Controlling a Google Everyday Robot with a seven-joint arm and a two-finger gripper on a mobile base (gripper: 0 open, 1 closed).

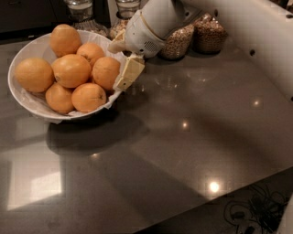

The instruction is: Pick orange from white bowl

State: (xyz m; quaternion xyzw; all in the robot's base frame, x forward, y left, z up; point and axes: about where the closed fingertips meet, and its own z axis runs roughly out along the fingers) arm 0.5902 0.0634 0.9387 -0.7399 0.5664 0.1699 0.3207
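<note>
A wide white bowl [27,98] with paper lining sits at the left of the dark counter and holds several oranges. My gripper [122,60] is at the bowl's right rim, on a white arm reaching in from the upper right. Its two cream fingers are spread apart, the near finger [129,72] over the rim and the far finger [117,46] behind it. They flank the right side of the rightmost orange [105,71] without closing on it. Nothing is held.
Two glass jars of grains [179,42] [209,33] stand at the back behind the arm. Two more glass jars [81,13] [124,13] stand behind the bowl. The glossy grey counter [183,137] stretches to the right and front, ending at a front edge at lower right.
</note>
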